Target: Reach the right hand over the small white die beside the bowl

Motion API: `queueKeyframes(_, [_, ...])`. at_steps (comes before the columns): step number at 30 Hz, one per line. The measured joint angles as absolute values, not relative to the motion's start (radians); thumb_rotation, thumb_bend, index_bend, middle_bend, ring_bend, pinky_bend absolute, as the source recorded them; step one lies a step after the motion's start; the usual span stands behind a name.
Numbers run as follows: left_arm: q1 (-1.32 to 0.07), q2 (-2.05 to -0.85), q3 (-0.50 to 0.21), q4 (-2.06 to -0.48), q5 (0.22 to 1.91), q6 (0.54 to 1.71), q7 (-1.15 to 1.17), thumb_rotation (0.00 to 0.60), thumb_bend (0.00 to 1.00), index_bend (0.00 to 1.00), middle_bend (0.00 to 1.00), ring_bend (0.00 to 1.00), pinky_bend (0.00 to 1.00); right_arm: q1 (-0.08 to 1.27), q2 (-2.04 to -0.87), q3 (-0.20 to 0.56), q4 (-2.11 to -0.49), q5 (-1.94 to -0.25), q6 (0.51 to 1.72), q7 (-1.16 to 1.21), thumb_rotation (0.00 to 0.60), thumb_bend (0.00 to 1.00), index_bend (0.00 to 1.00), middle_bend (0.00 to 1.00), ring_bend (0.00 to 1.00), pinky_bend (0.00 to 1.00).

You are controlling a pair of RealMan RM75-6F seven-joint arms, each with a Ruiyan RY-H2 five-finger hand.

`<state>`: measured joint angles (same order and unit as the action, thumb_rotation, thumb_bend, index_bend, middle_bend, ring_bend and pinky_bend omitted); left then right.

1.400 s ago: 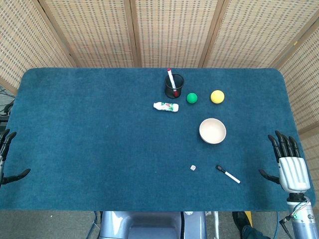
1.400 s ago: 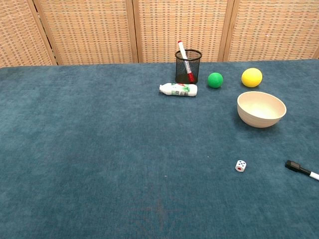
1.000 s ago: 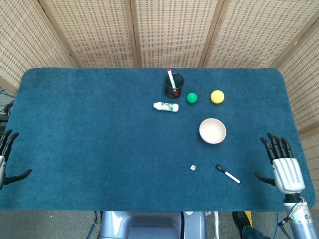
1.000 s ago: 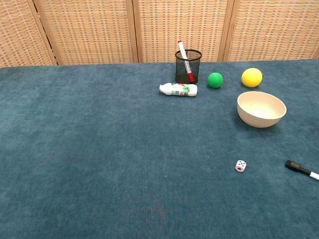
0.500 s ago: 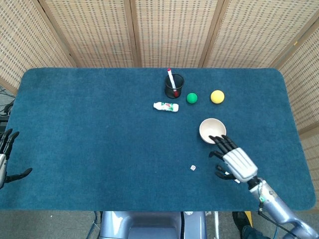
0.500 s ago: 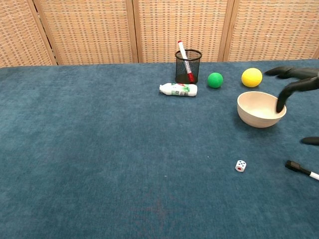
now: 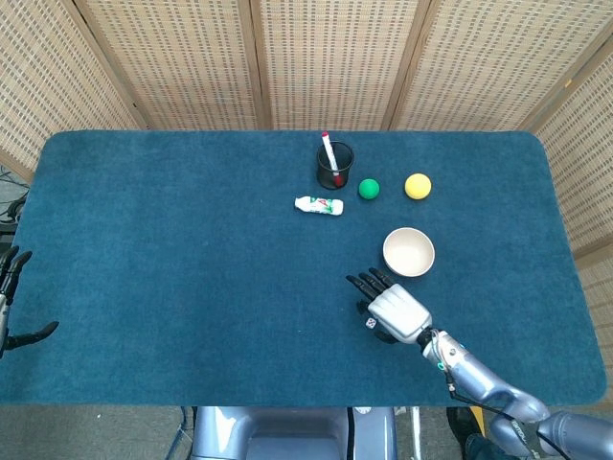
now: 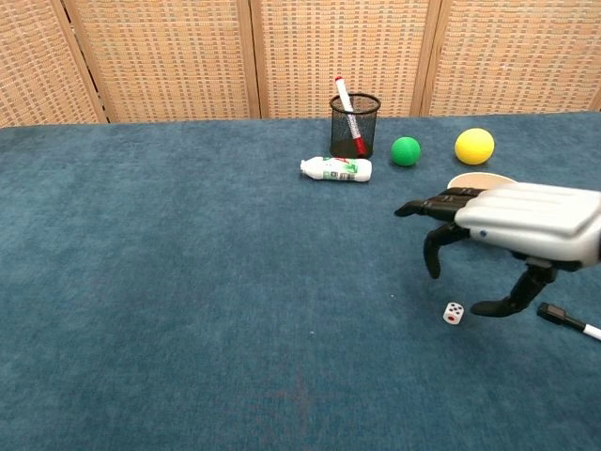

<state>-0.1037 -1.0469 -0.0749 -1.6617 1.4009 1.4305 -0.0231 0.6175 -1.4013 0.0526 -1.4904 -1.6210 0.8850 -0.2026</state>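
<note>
The small white die lies on the blue table cloth, in front of the cream bowl. In the head view the die peeks out at the left edge of my right hand. That hand hovers open just above the die, palm down, fingers spread and pointing away from me, holding nothing. It hides most of the bowl in the chest view, where only the bowl's rim shows. My left hand rests open at the table's near left edge.
A black marker lies right of the die, partly under the hand. At the back stand a mesh pen cup with a red marker, a green ball, a yellow ball and a small white bottle on its side.
My right hand has swept from the table's right edge leftward past the bowl and now hangs over the die. The left hand has stayed put.
</note>
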Motion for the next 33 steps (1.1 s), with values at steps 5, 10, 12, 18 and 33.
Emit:
queueKeyframes(5, [-0.105,-1.045,-0.075,-1.662,1.4,1.426,-0.026,0.6,0.0,0.0,0.0,0.0,0.0,0.633,-1.461,0.054,-1.449,-1.592,0.866,-0.318,0.6,0.31,0.39,0.0,0.0,0.0])
queueKeyframes(10, [-0.106,-1.043,-0.074,-1.662,1.399,1.422,-0.028,0.6,0.0,0.0,0.0,0.0,0.0,0.641,-1.493,0.049,-1.418,-1.561,0.855,-0.373,0.6,0.31,0.39,0.01,0.0,0.0])
queueKeyframes(12, [-0.106,-1.043,-0.074,-1.662,1.398,1.422,-0.03,0.6,0.0,0.0,0.0,0.0,0.0,0.643,-1.506,0.042,-1.4,-1.557,0.853,-0.381,0.6,0.33,0.39,0.01,0.0,0.0])
queueKeyframes(18, [-0.108,-1.042,-0.074,-1.661,1.396,1.416,-0.031,0.6,0.0,0.0,0.0,0.0,0.0,0.649,-1.52,0.018,-1.375,-1.567,0.861,-0.369,0.6,0.34,0.39,0.01,0.0,0.0])
queueKeyframes(33, [-0.112,-1.041,-0.074,-1.663,1.389,1.407,-0.032,0.6,0.0,0.0,0.0,0.0,0.0,0.661,-1.52,-0.004,-1.344,-1.571,0.873,-0.367,0.6,0.43,0.48,0.03,0.0,0.0])
